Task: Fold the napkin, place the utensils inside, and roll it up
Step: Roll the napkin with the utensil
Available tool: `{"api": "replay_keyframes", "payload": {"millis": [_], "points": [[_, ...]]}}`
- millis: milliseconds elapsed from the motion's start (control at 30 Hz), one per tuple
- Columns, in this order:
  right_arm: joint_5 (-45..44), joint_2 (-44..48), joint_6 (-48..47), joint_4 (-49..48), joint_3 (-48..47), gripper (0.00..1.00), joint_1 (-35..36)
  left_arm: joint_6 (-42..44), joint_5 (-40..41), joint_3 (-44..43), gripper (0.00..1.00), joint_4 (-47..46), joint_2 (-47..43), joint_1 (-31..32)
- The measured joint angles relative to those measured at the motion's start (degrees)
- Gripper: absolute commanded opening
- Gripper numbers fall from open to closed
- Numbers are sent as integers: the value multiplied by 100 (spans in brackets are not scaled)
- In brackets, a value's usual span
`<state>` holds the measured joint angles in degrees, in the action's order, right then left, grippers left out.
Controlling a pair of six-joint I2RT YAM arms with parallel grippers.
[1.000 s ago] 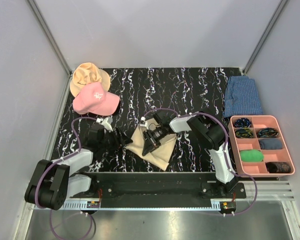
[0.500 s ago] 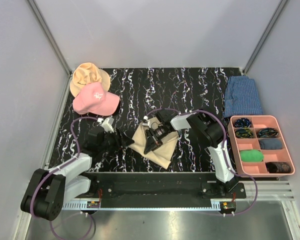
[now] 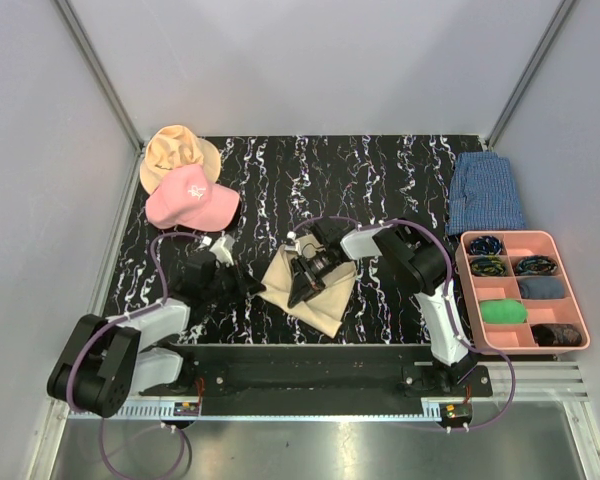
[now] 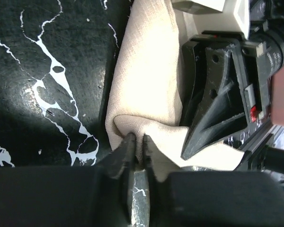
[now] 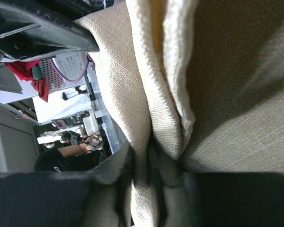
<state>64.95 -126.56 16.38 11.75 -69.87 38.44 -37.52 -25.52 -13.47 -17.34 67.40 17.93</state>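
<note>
The beige napkin point(image 3: 320, 305) lies bunched on the black marbled mat between the two arms. At its left edge a small fold of the napkin point(image 4: 146, 71) is pinched in my left gripper point(image 3: 258, 290), whose fingertips point(image 4: 138, 141) are nearly together on the cloth. My right gripper point(image 3: 296, 296) reaches in from the right over the middle of the cloth. In the right wrist view it point(image 5: 141, 158) is shut on a ridge of the napkin point(image 5: 227, 94). The right gripper's dark fingers point(image 4: 213, 109) show in the left wrist view, close beside the pinched fold. The utensils are hidden.
A pink cap point(image 3: 190, 197) overlaps a tan floppy hat point(image 3: 175, 150) at the back left. A folded blue checked cloth point(image 3: 485, 192) lies at the back right. In front of it stands a pink compartment tray point(image 3: 510, 234) holding small items.
My left gripper has moved right to the napkin's left edge and closed on a fold of it. The right gripper has kept its hold and barely shifted.
</note>
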Motion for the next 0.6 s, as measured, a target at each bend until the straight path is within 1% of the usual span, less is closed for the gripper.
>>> {"api": "replay_keyframes", "payload": {"millis": [33, 67, 100, 133, 233, 300, 333, 367, 467, 600], "points": [[15, 0, 17, 17, -13, 38, 0, 20, 22, -59, 2, 72, 39, 4], [35, 7, 31, 35, -26, 44, -2, 39, 48, -127, 0, 155, 85, 11], [46, 28, 44, 50, -44, 53, -2, 59, 79, -214, 0, 280, 133, 15], [33, 74, 55, 70, -55, 56, -4, 74, 105, -313, 0, 420, 181, 20], [-214, 330, 61, 155, -63, 62, -2, 116, 175, -597, 0, 763, 354, 28], [-612, 555, 33, 223, -63, 65, -11, 146, 232, -789, 0, 942, 511, 28], [-857, 688, 0, 299, -61, 69, -17, 157, 245, -894, 0, 1051, 601, 28], [-1086, 820, -28, 365, -59, 70, -28, 170, 249, -994, 0, 1145, 699, 28], [-1790, 1298, -101, 481, 52, 73, -46, 192, 243, -1222, 0, 1392, 955, 28], [-3073, 2295, -341, 476, 463, 73, 105, 199, 212, -1484, 0, 1674, 1207, 28]]}}
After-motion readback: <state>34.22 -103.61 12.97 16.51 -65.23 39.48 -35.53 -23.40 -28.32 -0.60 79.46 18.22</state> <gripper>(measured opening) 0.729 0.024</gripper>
